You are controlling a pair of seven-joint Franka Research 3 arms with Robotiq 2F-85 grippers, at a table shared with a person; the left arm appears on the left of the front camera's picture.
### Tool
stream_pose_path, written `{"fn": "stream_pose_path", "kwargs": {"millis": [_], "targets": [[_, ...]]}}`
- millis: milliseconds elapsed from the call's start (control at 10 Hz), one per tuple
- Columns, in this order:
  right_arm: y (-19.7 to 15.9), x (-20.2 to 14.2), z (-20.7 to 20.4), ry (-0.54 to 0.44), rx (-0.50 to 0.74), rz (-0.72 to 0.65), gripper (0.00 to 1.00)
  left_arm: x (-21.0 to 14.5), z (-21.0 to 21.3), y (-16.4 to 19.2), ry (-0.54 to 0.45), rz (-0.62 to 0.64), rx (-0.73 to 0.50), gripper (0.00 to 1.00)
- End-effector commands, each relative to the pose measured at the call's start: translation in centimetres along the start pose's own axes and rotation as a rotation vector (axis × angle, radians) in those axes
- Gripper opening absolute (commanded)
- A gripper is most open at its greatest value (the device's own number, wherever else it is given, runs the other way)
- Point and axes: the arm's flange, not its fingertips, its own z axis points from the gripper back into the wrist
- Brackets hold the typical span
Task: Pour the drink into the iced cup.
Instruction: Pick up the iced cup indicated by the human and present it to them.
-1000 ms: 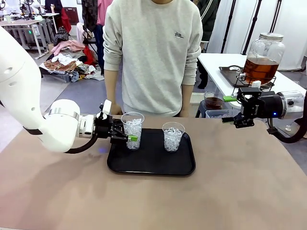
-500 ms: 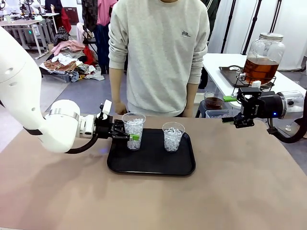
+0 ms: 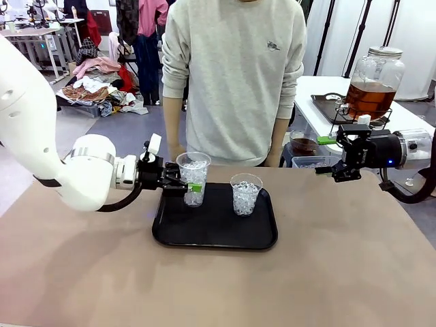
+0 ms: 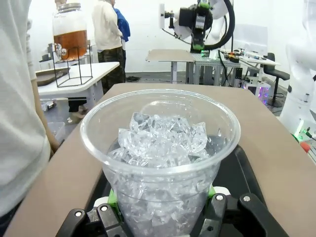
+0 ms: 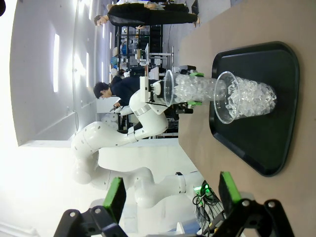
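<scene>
Left wrist view: left hand (image 4: 162, 195) grips clear cup (image 4: 160, 170) heaped with ice

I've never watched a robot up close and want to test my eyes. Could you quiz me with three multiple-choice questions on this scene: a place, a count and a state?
1. Where is the jar of amber drink? A. In the person's hands. B. On the brown table. C. On a white side table at the robot's right.
2. How many clear cups hold ice? A. One. B. Two. C. Four.
3. What is the left gripper doing? A. Shut on an iced cup. B. Hanging open, holding nothing. C. Pressing flat on the table.

Answers: 1 C, the jar stands on the white table. 2 B, the held cup and the free cup on the black tray. 3 A, its green pads clamp the held cup's sides.
</scene>
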Motion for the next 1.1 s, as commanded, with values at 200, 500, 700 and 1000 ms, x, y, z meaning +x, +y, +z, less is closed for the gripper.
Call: {"fn": "stream_pose_path", "kwargs": {"millis": [200, 500, 700, 1000], "targets": [[0.2, 0.0, 0.1, -0.002, 0.001, 0.003, 1.0, 6.2, -2.3, 1.1, -0.033, 0.05, 0.031, 0.71], [0.2, 0.0, 0.1, -0.002, 0.001, 0.003, 1.0, 9.8, -3.0, 2.2, -0.041, 0.016, 0.057, 0.71], [0.2, 0.0, 0.1, -0.002, 0.001, 0.003, 1.0, 10.9, -3.1, 2.8, -0.031, -0.006, 0.071, 0.71], [0.2, 0.0, 0.1, -0.002, 0.001, 0.003, 1.0, 11.3, -3.0, 3.3, -0.017, -0.002, 0.08, 0.71]]}}
